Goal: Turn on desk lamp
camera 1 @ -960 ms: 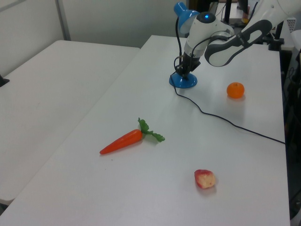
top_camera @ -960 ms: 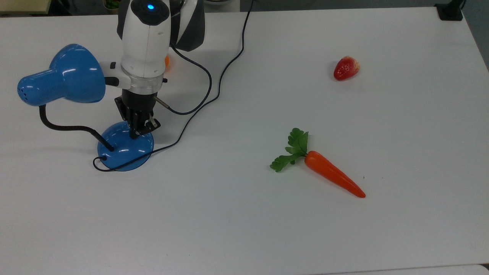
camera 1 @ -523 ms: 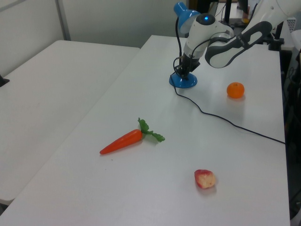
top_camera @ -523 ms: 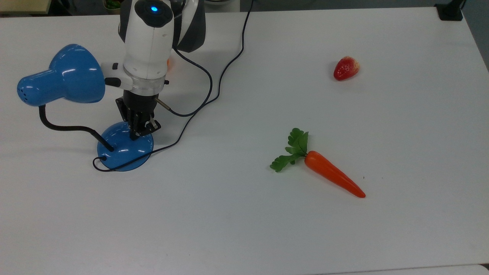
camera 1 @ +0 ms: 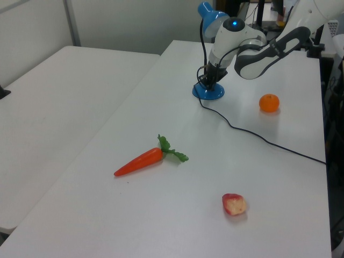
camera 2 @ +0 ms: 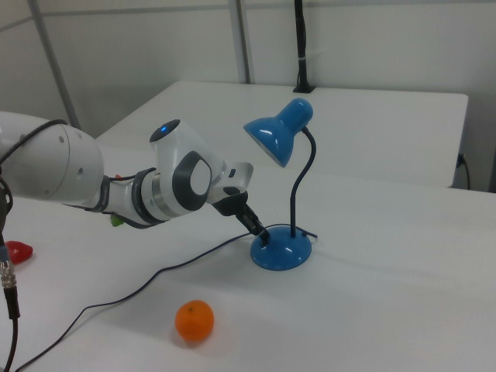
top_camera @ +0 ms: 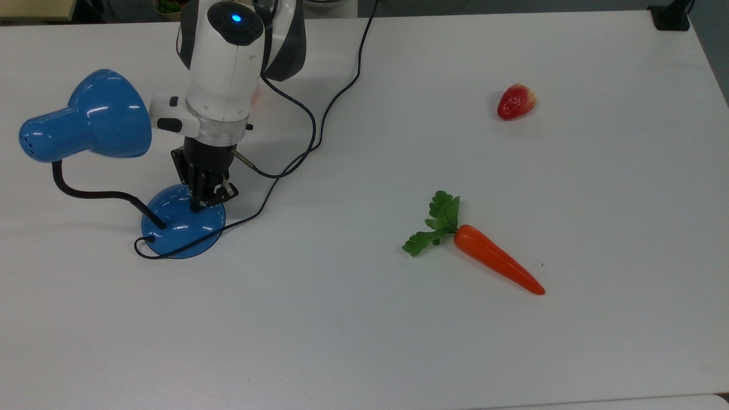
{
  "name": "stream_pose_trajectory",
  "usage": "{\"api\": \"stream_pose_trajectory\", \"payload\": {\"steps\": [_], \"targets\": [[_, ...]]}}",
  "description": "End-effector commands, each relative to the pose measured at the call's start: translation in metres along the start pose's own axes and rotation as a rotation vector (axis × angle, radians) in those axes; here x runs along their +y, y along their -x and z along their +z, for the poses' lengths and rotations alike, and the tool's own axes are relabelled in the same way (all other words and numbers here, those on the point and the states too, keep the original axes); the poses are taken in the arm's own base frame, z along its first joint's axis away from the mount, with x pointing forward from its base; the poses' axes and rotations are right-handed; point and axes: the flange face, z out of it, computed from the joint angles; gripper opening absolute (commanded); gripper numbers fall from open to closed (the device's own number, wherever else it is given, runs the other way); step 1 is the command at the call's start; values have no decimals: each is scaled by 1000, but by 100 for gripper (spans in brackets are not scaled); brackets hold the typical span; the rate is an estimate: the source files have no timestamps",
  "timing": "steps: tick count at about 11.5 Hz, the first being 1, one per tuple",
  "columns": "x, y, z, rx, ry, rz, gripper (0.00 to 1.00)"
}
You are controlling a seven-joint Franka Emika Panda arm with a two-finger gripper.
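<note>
On lamp base (top_camera: 182, 233), hand (top_camera: 204, 200) presses.

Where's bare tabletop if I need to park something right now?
Free: the wide strip along the top view's bottom edge below the carrot, and the patch between carrot and strawberry. Crowded: around the desk lamp, where the gripper and cord sit.

No readable text, labels, brand marks or numbers in any view. Nothing legible on the desk lamp (top_camera: 85, 122), the arm housing (top_camera: 225, 68) or the white surface (top_camera: 398, 341).
</note>
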Motion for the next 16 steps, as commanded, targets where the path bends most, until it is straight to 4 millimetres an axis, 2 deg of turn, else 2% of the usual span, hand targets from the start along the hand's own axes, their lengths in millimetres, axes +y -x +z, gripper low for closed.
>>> {"api": "stream_pose_trajectory", "payload": {"steps": [1, 2, 3, 5, 9, 13, 16], "targets": [[-1, 17, 45, -25, 17, -1, 5], [0, 19, 50, -30, 22, 6, 4], [-2, 11, 52, -16, 20, 31, 4], [-1, 15, 64, -28, 30, 76, 4], [7, 14, 70, -37, 39, 118, 4], [8, 8, 60, -24, 32, 114, 4], [13, 1, 38, -10, 24, 128, 4]]}}
